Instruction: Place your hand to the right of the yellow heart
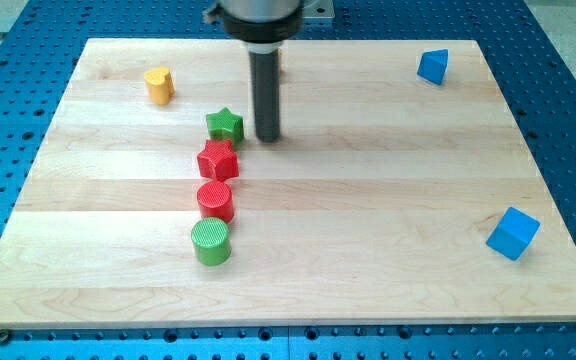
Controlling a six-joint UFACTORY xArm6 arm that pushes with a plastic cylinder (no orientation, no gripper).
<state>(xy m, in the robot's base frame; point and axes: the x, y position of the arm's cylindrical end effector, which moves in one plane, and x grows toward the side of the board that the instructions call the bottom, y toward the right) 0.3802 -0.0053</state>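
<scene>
My tip (268, 138) is resting bare, grasping nothing, beside the green star (225, 125); yellow heart (159, 85) is lying at ten o'clock, well apart.

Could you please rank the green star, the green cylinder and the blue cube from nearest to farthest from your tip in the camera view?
From my tip:
1. Green star, just to the view's left.
2. Green cylinder, toward the view's bottom.
3. Blue cube, far at the view's lower right.
</scene>
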